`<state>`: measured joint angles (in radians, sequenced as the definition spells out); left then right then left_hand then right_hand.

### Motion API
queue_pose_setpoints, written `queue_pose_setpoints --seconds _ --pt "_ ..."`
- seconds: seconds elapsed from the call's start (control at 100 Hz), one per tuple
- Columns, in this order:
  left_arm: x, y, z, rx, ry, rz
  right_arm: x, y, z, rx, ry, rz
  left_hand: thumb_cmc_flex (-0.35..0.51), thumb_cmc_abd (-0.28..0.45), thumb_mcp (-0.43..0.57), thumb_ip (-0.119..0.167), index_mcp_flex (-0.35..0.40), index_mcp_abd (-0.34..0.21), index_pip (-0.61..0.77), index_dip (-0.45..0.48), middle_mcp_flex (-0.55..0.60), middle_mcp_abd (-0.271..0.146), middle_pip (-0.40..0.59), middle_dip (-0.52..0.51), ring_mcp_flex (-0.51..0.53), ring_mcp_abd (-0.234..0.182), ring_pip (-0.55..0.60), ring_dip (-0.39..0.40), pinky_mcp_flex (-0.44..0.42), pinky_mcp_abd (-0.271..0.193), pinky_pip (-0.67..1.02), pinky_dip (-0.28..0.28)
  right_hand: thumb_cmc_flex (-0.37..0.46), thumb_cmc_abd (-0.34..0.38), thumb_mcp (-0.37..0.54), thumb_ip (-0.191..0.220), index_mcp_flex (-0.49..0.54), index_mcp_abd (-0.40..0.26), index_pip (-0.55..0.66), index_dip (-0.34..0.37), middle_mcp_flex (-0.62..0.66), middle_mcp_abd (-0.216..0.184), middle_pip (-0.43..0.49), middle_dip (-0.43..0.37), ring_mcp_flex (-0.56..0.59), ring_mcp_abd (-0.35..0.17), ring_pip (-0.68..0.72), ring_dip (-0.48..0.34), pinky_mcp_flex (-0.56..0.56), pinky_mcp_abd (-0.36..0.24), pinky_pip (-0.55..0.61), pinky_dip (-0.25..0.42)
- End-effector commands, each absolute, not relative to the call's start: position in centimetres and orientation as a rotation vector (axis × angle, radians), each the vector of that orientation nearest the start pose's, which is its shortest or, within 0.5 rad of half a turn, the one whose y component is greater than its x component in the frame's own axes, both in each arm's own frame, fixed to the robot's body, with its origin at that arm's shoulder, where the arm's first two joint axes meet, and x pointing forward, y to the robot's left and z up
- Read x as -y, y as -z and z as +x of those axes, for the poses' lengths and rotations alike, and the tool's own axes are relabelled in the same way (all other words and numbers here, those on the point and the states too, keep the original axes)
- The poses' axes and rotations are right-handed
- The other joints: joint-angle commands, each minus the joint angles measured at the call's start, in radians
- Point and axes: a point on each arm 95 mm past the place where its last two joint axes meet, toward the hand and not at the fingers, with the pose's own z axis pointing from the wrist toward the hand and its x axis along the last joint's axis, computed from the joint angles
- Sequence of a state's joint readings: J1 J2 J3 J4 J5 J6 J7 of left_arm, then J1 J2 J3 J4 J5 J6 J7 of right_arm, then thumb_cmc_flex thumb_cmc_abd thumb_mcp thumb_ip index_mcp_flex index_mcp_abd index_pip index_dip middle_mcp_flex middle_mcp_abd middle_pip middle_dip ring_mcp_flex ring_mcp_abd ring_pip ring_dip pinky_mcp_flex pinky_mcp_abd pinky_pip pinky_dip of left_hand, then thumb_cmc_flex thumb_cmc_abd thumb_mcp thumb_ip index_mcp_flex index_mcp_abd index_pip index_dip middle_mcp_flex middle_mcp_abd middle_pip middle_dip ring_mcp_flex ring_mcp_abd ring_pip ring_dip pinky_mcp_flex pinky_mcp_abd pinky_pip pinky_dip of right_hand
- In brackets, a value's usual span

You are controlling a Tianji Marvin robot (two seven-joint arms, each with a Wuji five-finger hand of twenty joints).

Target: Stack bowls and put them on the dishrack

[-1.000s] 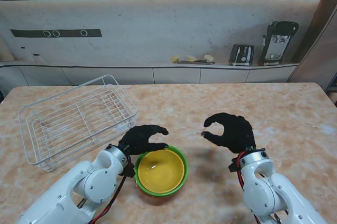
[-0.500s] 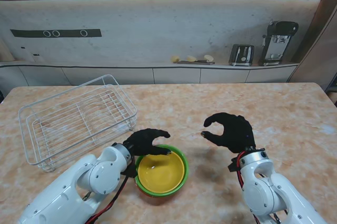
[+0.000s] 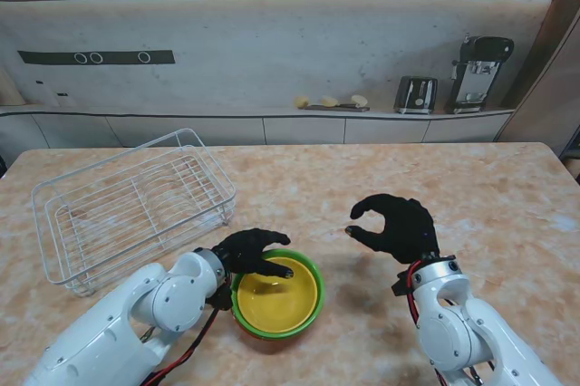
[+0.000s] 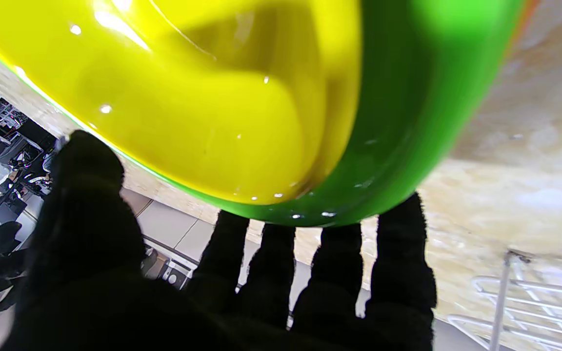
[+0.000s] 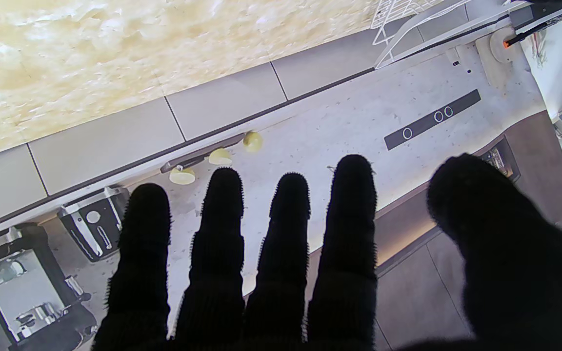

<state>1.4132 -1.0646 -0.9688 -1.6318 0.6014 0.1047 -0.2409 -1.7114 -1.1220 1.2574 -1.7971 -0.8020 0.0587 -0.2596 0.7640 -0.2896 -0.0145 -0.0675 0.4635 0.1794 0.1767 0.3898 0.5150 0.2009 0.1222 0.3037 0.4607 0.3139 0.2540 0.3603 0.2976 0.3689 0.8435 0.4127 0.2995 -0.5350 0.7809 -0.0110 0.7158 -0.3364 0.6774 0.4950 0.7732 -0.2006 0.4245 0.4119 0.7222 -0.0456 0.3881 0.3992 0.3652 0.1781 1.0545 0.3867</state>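
1. Our left hand (image 3: 250, 251) sits at the left rim of the stacked bowls, fingers curled, one fingertip reaching over the edge into the yellow bowl (image 3: 277, 295). In the left wrist view the four fingers (image 4: 400, 263) sit just beyond the outer wall of the green bowl (image 4: 408, 122) while the thumb lies near the yellow side, but the hand is not pinching the rim between them.

2. The yellow bowl nests inside the green bowl (image 3: 314, 275), and a sliver of an orange bowl (image 3: 263, 336) shows under them. The stack rests on the table (image 3: 489, 187), near us and slightly left of centre.

3. Our right hand (image 3: 395, 226) hovers over bare table well to the right of the stack, fingers loosely curved and apart, holding nothing. Its wrist view shows the fingers (image 5: 286, 229) spread against the far counter.

4. The wire dishrack (image 3: 136, 205) stands on the table farther from us and to the left of the bowls, apart from them, with nothing in it.

5. Compared with a second ago, our left hand has shifted from just outside the rim onto it, the fingertip now over the yellow interior. The bowls, dishrack and right hand have not moved.
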Motion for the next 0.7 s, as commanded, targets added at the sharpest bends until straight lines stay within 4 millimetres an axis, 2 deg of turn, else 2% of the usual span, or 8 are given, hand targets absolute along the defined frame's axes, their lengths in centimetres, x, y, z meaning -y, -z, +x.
queue_pose_setpoints --seconds 0.0,0.17,0.44,0.45,0.46,0.49,0.69 --pt "7.41 32.73 39.65 -1.752 1.593 -1.611 -1.44 28.50 36.24 -1.098 -1.756 1.304 -0.035 -0.032 0.004 0.038 -0.032 0.016 -0.021 -0.012 -0.039 0.015 -0.016 -0.010 -0.018 0.018 0.006 0.004 0.010 0.036 0.021 0.014 -0.015 -0.003 0.008 -0.017 0.007 -0.018 0.004 -0.010 0.010 -0.014 -0.012 0.013 -0.014 0.003 -0.011 -0.014 -0.019 0.006 -0.013 0.015" --pt "7.19 32.62 39.56 -1.774 1.597 -1.608 -1.44 28.51 36.24 -1.095 -1.757 1.303 -0.045 -0.047 0.012 0.040 -0.039 0.016 -0.029 -0.012 -0.043 0.019 -0.022 -0.011 -0.017 0.018 0.005 0.004 0.007 0.028 0.019 0.013 -0.013 -0.005 0.009 -0.018 0.008 -0.019 0.007 -0.010 0.011 -0.012 -0.011 0.015 -0.013 0.003 -0.010 -0.013 -0.019 0.006 -0.012 0.016" --pt "7.31 33.08 39.94 -1.836 1.526 -1.591 -1.45 28.50 36.23 -1.095 -1.761 1.298 -0.029 -0.073 0.053 0.041 -0.055 0.040 -0.037 -0.007 -0.038 0.035 -0.014 0.001 0.034 0.012 0.037 0.025 0.067 -0.025 0.064 0.026 -0.011 -0.008 0.011 -0.021 0.011 -0.021 0.014 -0.012 0.012 -0.014 -0.010 0.016 -0.012 0.003 -0.010 -0.013 -0.020 0.004 -0.014 0.016" --pt "7.32 33.11 39.97 -1.837 1.524 -1.591 -1.44 28.51 36.23 -1.095 -1.761 1.298 -0.076 -0.098 0.154 0.030 -0.053 0.039 -0.043 0.001 -0.035 0.036 -0.012 0.008 0.039 0.010 0.036 0.034 0.069 -0.028 0.076 0.019 -0.012 -0.009 0.010 -0.021 0.012 -0.022 0.015 -0.012 0.013 -0.012 -0.009 0.016 -0.012 0.004 -0.010 -0.013 -0.022 0.005 -0.015 0.016" --pt "7.33 33.15 39.99 -1.837 1.522 -1.592 -1.44 28.51 36.23 -1.095 -1.761 1.298 -0.099 -0.110 0.205 0.025 -0.050 0.041 -0.044 0.006 -0.032 0.037 -0.011 0.011 0.044 0.009 0.037 0.040 0.072 -0.031 0.083 0.017 -0.011 -0.008 0.011 -0.021 0.012 -0.021 0.015 -0.012 0.013 -0.012 -0.010 0.016 -0.012 0.004 -0.010 -0.013 -0.021 0.005 -0.015 0.016" --pt "7.37 33.23 40.04 -1.839 1.516 -1.595 -1.44 28.51 36.23 -1.094 -1.761 1.298 -0.121 -0.124 0.256 0.019 -0.049 0.045 -0.042 0.010 -0.026 0.040 -0.005 0.018 0.058 0.005 0.049 0.049 0.085 -0.041 0.101 0.020 -0.009 -0.010 0.012 -0.021 0.012 -0.022 0.016 -0.012 0.013 -0.013 -0.010 0.016 -0.013 0.004 -0.010 -0.013 -0.018 0.006 -0.013 0.017" --pt "7.45 33.56 40.19 -1.851 1.480 -1.612 -1.45 28.51 36.24 -1.094 -1.762 1.299 -0.131 -0.144 0.320 0.011 -0.024 0.047 0.012 0.054 0.056 0.042 0.064 0.082 0.158 -0.030 0.123 0.110 0.175 -0.109 0.199 0.047 -0.007 -0.012 0.013 -0.023 0.013 -0.025 0.022 -0.014 0.014 -0.014 -0.009 0.017 -0.012 0.003 -0.009 -0.012 -0.019 0.006 -0.013 0.017"
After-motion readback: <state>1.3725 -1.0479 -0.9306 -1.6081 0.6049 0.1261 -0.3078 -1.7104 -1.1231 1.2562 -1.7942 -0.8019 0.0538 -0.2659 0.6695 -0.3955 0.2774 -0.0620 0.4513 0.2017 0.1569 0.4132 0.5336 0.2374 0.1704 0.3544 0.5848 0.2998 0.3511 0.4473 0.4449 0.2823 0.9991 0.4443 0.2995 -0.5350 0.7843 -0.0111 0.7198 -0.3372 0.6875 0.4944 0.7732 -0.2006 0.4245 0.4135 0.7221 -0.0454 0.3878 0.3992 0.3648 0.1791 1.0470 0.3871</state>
